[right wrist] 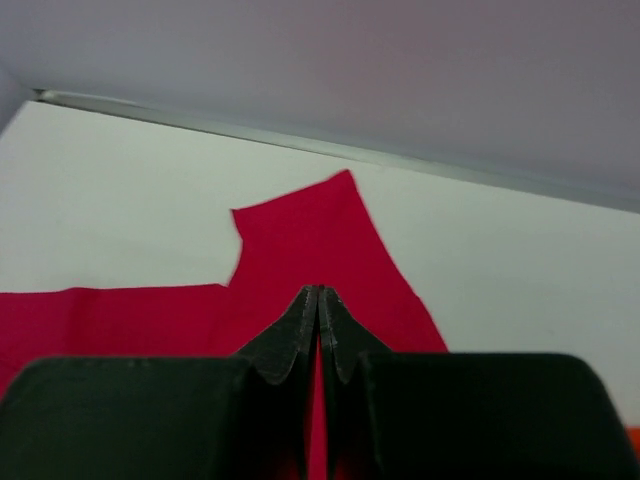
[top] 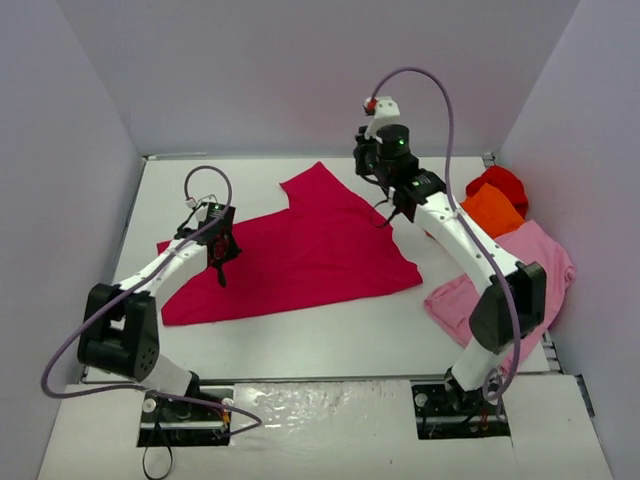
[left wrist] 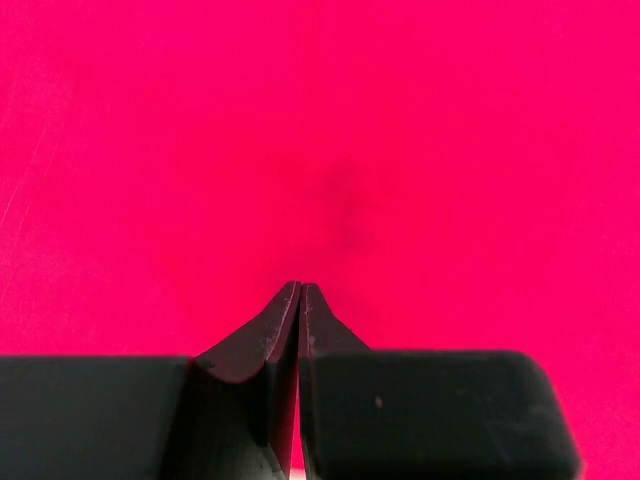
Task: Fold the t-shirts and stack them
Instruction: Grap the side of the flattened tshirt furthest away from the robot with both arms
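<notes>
The crimson-magenta t-shirt (top: 300,250) lies spread flat on the white table, one sleeve pointing to the back. It fills the left wrist view (left wrist: 320,150), and its sleeve shows in the right wrist view (right wrist: 310,250). My left gripper (top: 220,275) is over the shirt's left part, jaws shut with nothing between them (left wrist: 301,287). My right gripper (top: 385,216) is over the shirt's right back edge, jaws shut and empty (right wrist: 319,291). The red (top: 500,183), orange (top: 492,210) and light pink (top: 535,265) t-shirts lie heaped at the right.
Grey-lilac walls close in the table (top: 320,330) at the back and both sides; a metal strip (right wrist: 300,145) runs along the back edge. My right forearm passes over the pink shirt. A purple cable loops above each arm.
</notes>
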Motion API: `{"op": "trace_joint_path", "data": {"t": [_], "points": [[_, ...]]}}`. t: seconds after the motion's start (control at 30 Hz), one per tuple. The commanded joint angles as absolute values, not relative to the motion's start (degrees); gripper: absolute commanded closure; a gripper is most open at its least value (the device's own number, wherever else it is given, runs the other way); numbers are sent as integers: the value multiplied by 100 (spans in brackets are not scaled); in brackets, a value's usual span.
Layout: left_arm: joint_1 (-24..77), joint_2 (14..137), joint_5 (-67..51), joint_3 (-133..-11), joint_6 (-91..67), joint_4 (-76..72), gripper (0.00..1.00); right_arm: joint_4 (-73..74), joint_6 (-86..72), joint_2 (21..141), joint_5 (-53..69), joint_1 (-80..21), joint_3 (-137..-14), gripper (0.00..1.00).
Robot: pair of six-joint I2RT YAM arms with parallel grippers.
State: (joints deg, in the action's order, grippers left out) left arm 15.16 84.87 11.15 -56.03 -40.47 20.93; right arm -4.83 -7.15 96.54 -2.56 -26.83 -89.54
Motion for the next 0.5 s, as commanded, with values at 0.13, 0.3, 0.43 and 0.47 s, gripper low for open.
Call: {"op": "trace_joint_path", "data": {"t": [0.13,0.3,0.43,0.47], "points": [[1105,9592,1513,-7062,-3742,1267,100,-43,-781,9580,-567,-2212,-8432,100],[892,10141,1361,-7272,-3950,1290,100,-26,-823,9484,-513,-2206,-8219,100],[638,10335,929,-6892,-4395,1093,100,-26,-809,9405,-570,-2214,-8105,100],[599,10321,828,-6744,-4475,989,100,-26,-818,9404,-576,-2210,-8099,100]]}}
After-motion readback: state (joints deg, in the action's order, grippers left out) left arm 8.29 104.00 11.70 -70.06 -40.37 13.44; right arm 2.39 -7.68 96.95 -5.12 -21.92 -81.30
